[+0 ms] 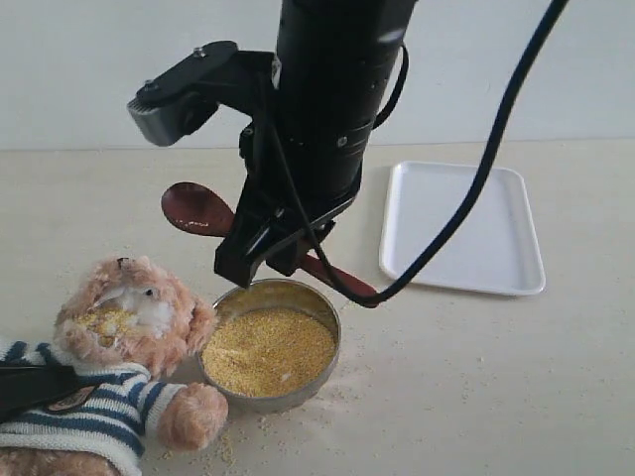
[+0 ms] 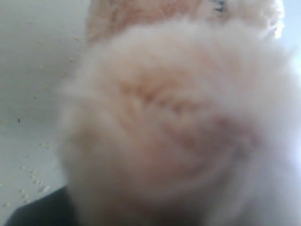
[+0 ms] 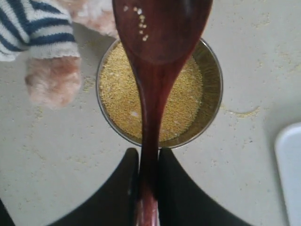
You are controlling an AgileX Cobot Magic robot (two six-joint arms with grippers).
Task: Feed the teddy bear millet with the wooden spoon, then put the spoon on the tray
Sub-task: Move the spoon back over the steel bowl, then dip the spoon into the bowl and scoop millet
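Dark reddish-brown, the wooden spoon [image 1: 194,209] is clamped by its slim handle between the two black fingers of the right hand [image 1: 268,260], in the middle of the exterior view. Its oval bowl points to the left, lifted off the table [image 1: 476,397] and above the teddy bear [image 1: 129,327]. The handle's end pokes out lower right, towards the tray [image 1: 466,228]. In the right wrist view the spoon [image 3: 160,70] hangs over the steel bowl [image 3: 214,94] with only a few grains stuck in it, and the right hand [image 3: 148,162] is pressed tight on both sides of the handle.

Millet [image 1: 268,352] fills the steel bowl [image 1: 273,402] at lower centre, just beside the bear's paw. Yellow grains cling to the bear's muzzle, and loose crumbs lie around the bowl. The white tray lies at the right, apart from the bowl.

At the lower left edge the left hand [image 1: 25,385] shows only as a dark sliver across the striped sweater. I cannot tell whether it is open or closed. Its own camera is filled with blurred fur [image 2: 178,132].
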